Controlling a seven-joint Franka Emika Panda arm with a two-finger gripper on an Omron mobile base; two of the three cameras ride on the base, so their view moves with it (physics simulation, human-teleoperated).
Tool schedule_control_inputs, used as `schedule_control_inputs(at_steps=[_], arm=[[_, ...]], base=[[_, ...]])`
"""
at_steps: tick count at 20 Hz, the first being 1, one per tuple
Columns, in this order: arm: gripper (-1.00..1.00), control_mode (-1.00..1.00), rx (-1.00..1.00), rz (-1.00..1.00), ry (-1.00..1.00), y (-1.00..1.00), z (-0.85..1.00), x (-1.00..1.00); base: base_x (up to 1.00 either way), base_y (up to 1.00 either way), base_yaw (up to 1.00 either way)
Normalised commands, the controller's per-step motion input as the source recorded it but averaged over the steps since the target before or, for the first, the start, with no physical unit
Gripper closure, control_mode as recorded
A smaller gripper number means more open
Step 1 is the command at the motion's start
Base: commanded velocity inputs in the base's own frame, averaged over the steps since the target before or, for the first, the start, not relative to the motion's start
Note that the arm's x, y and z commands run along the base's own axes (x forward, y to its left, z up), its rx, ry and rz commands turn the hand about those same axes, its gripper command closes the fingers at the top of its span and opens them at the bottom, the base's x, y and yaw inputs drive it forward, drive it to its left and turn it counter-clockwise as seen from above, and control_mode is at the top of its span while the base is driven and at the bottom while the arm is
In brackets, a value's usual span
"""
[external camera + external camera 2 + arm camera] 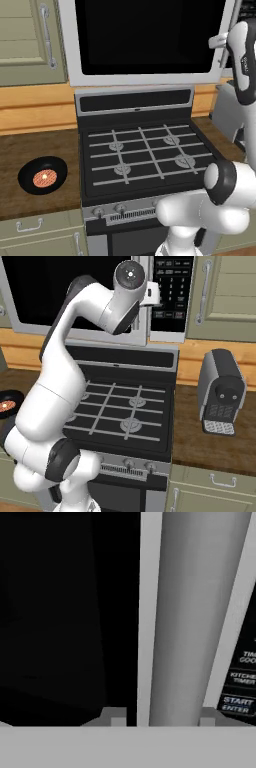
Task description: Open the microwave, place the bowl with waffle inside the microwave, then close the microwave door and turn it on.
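While straddling it, fingers (pixel 117 716) either side of microwave door handle (pixel 192 612).

On my hand view I can read white lettering on the microwave's dark keypad (pixel 242 682), at the right edge beside the door handle (pixel 197 612): "START" over "ENTER" on the lowest key, "KITCHEN" over "TIMER" on the key above it, and cut-off letters "TIM" and "GOO" higher up. From my right base view the keypad (pixel 171 293) legends are too small to read.
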Motion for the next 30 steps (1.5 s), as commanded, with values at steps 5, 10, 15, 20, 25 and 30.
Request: schedule_control_inputs(at_steps=[5,10,15,20,25,30], arm=[[1.0,-1.0,0.0,0.03,-0.04,1.0,0.13,-0.68],[1.0,-1.0,0.0,0.0,-0.04,1.0,0.15,-0.71],[1.0,-1.0,0.0,0.0,0.0,0.96,0.02,-0.68],[1.0,-1.0,0.0,0.0,0.0,0.97,0.06,-0.59],[1.0,-1.0,-0.01,0.0,-0.05,1.0,0.01,-0.55],[1.0,-1.0,-0.03,-0.01,-0.11,1.0,0.0,-0.43]], base=[[0.0,0.0,0.0],[0.0,0.0,0.0],[0.0,0.0,0.0],[0.0,0.0,0.0],[0.0,0.0,0.0],[0.0,0.0,0.0]])
